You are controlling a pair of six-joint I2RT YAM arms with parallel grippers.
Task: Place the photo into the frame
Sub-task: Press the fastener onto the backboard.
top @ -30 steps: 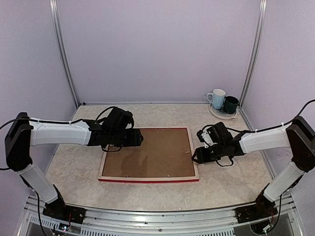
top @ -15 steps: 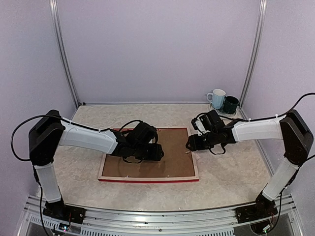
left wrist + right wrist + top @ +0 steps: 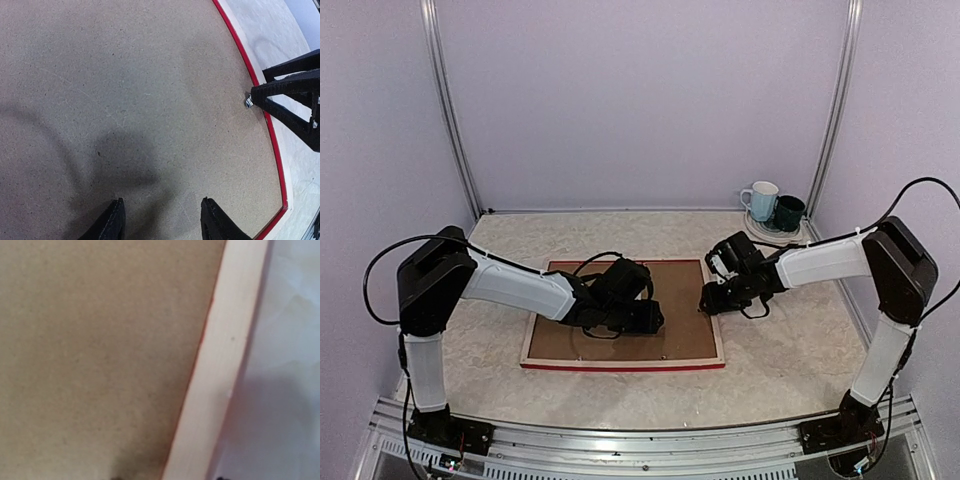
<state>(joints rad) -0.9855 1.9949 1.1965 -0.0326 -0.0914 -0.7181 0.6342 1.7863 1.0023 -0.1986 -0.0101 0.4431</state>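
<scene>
The frame lies face down on the table, pale wood back up, with a thin red edge showing. A brown backing board fills it. The photo is hidden. My left gripper hovers open and empty low over the middle of the board, its fingertips apart. My right gripper is at the frame's right rail, open, its tips straddling the rail. In the left wrist view its fingers touch a small metal tab at the board's edge.
A light blue mug and a dark green mug stand on a plate at the back right corner. Pale marbled tabletop surrounds the frame. Walls close the back and sides.
My left gripper has swept right from the frame's left edge to the middle of the board. My right gripper has moved back and left onto the frame's right rail.
</scene>
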